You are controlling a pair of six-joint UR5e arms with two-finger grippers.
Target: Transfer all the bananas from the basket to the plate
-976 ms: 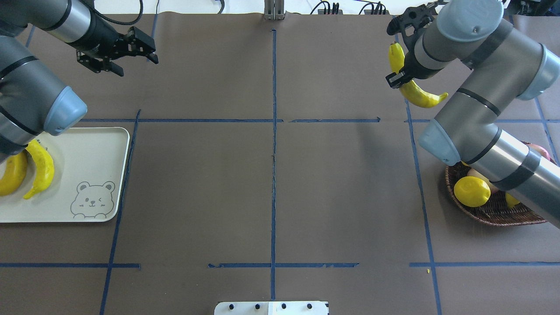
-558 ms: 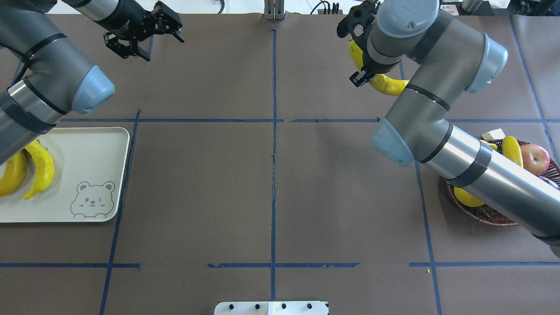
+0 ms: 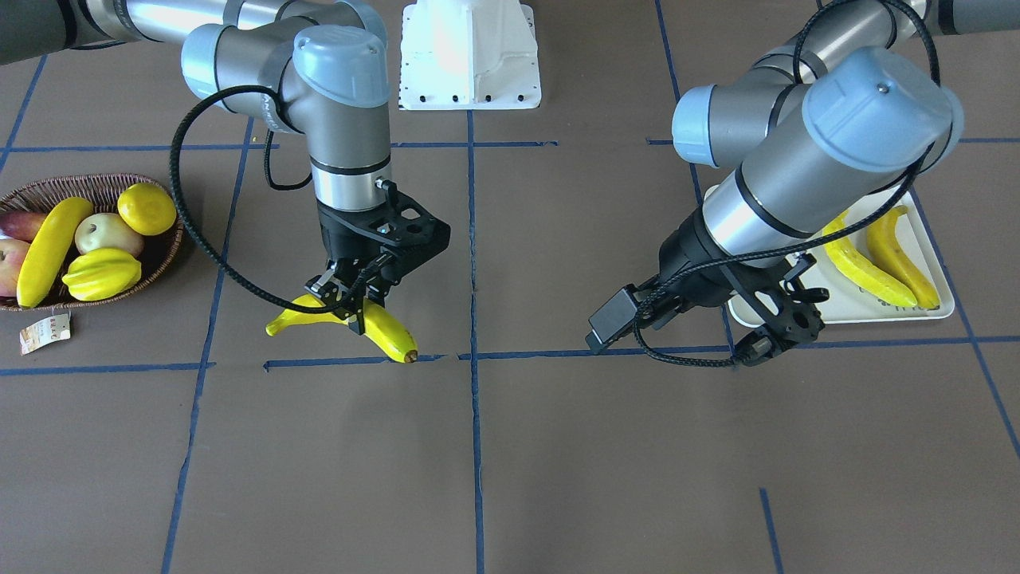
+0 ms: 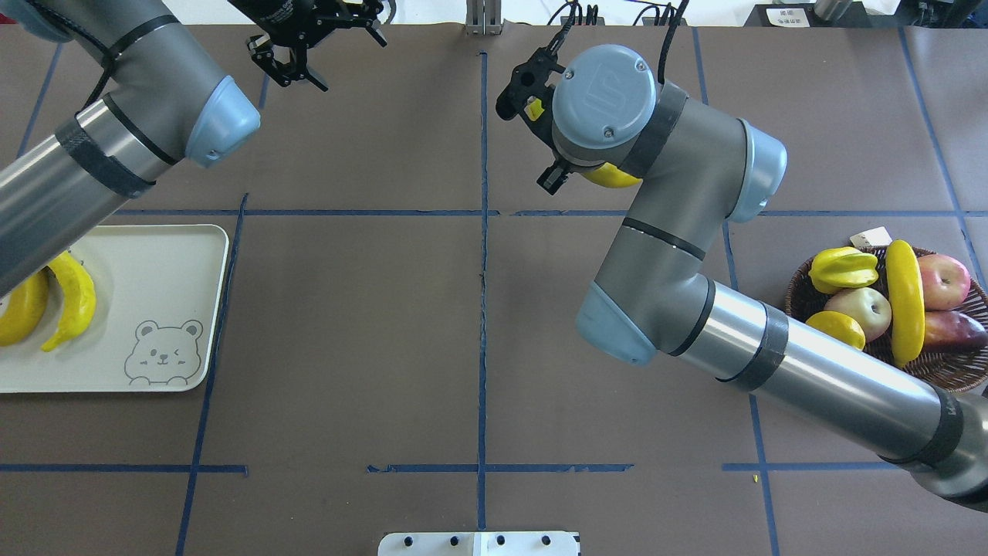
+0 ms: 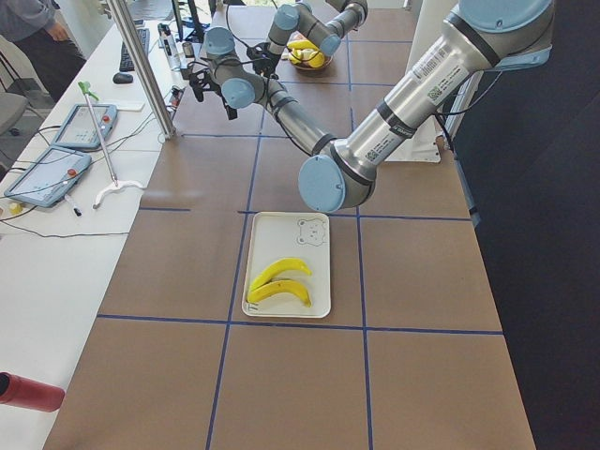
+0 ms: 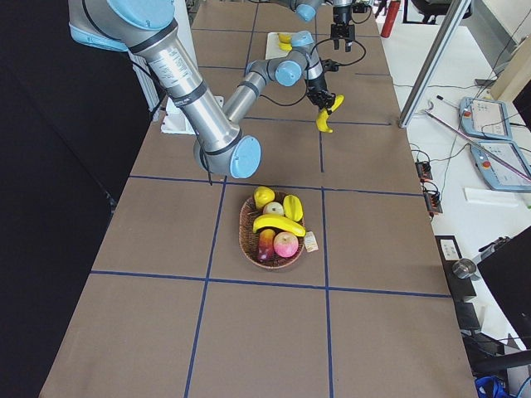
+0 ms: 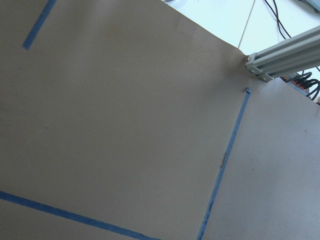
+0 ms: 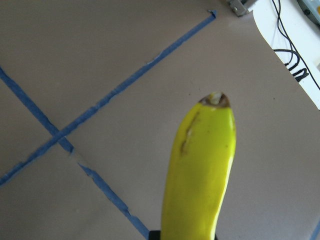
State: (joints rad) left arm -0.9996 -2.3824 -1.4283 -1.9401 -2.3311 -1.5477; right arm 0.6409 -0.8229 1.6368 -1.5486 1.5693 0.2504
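My right gripper [image 3: 351, 309] is shut on a yellow banana [image 3: 390, 335] and holds it well above the table near the far centre line. The banana fills the lower middle of the right wrist view [image 8: 200, 175] and peeks out under the wrist in the overhead view [image 4: 614, 176]. My left gripper [image 3: 771, 335] is open and empty, near the table's far edge [image 4: 340, 58]. The cream plate [image 4: 154, 255] at the left holds two bananas [image 4: 73, 297] [image 4: 23, 309]. The wicker basket [image 4: 949, 374] at the right holds one banana [image 4: 905, 301].
The basket also holds a starfruit [image 4: 843, 268], a round yellow fruit [image 4: 840, 328] and apples [image 4: 943, 279], with a paper tag [image 4: 871, 236] at its rim. Blue tape lines [image 4: 482, 309] cross the brown table. The left wrist view shows mostly table and tape.
My right arm has swung left from above the basket side toward the table's centre line, carrying the banana. My left gripper has moved right along the far edge, still open.
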